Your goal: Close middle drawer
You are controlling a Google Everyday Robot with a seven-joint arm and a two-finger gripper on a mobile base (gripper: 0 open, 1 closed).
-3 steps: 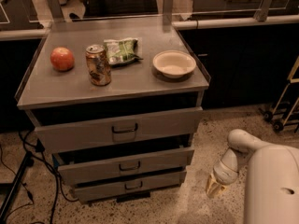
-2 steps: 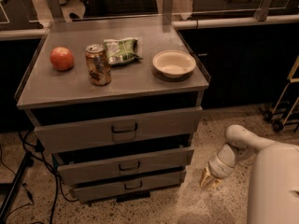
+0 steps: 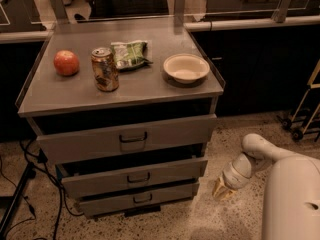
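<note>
The grey cabinet has three drawers. The middle drawer (image 3: 135, 177) has a low wide front with a small dark handle and stands slightly pulled out, its front proud of the lowest drawer (image 3: 137, 199). The taller top drawer (image 3: 127, 140) with the bigger handle also stands out a little. My gripper (image 3: 223, 190) hangs low at the right of the cabinet, near the floor, level with the lowest drawer and a short way off its right corner. It touches nothing.
On the cabinet top (image 3: 145, 84) stand a red apple (image 3: 66, 63), a drink can (image 3: 105, 69), a green snack bag (image 3: 129, 54) and a white bowl (image 3: 186, 67). Cables (image 3: 25, 184) trail on the floor at the left. A wheeled cart (image 3: 305, 119) stands at the right.
My gripper and forearm have moved left and slightly up, closer to the cabinet's right side. The drawers have not moved.
</note>
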